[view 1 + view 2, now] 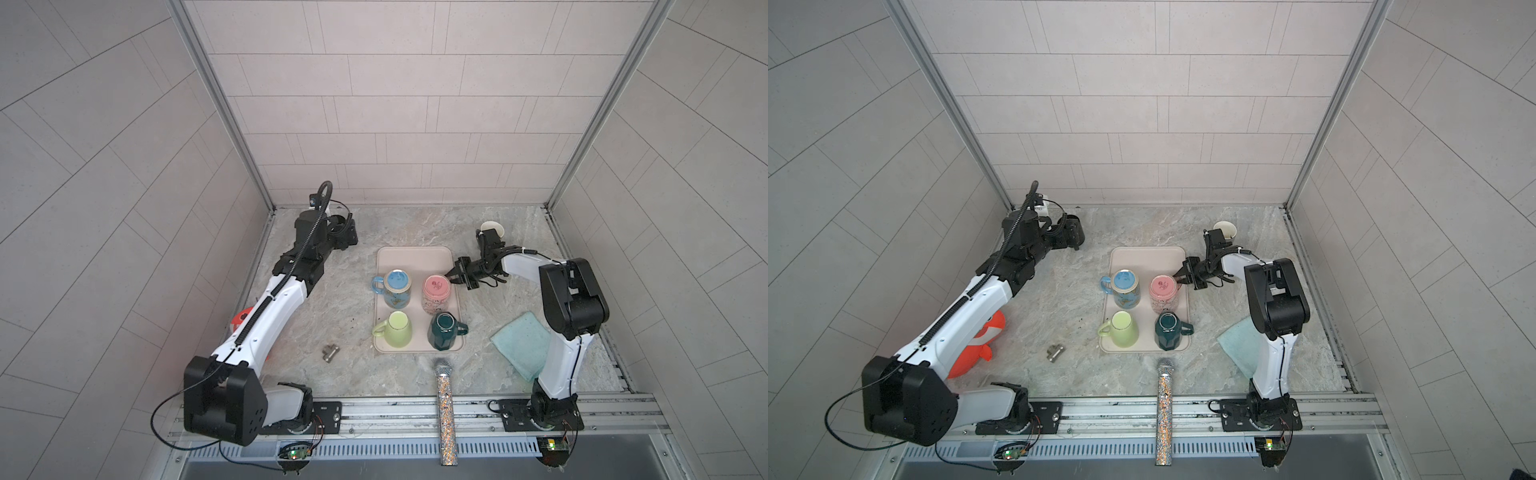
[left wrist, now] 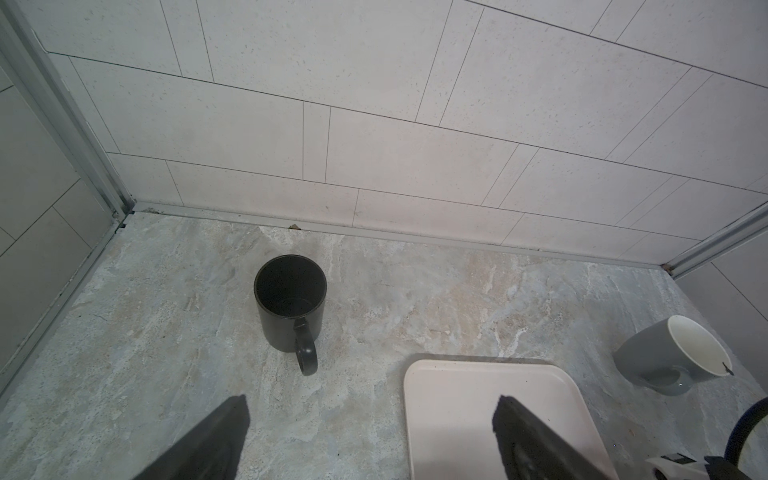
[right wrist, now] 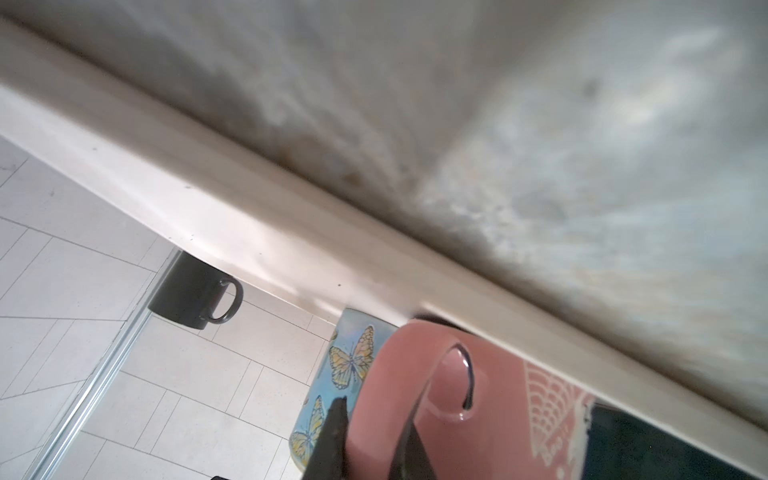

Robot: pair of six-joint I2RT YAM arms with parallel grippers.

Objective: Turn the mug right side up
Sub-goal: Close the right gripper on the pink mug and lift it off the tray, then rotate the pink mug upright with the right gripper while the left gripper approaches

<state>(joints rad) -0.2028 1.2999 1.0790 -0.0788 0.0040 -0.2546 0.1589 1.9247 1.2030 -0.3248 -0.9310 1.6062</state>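
Note:
On the beige tray (image 1: 415, 257) a pink mug (image 1: 435, 293) (image 1: 1163, 291) stands upside down, its handle turned toward the right arm. My right gripper (image 1: 451, 277) (image 1: 1179, 277) sits low at the tray's right edge. In the right wrist view that gripper (image 3: 372, 440) is shut on the pink mug's handle (image 3: 390, 386), one finger on each side of the loop. Far off at the back left, my left gripper (image 1: 353, 237) (image 2: 370, 405) stands open and holds nothing.
The tray also holds an upside-down blue butterfly mug (image 1: 397, 289), green mug (image 1: 397, 330) and dark teal mug (image 1: 444, 332). An upright black mug (image 2: 291, 303) stands before the left gripper. A grey mug (image 1: 492, 228), cloth (image 1: 521, 345), glitter microphone (image 1: 444, 399), metal clip (image 1: 330, 353) and orange toy (image 1: 980, 345) lie around.

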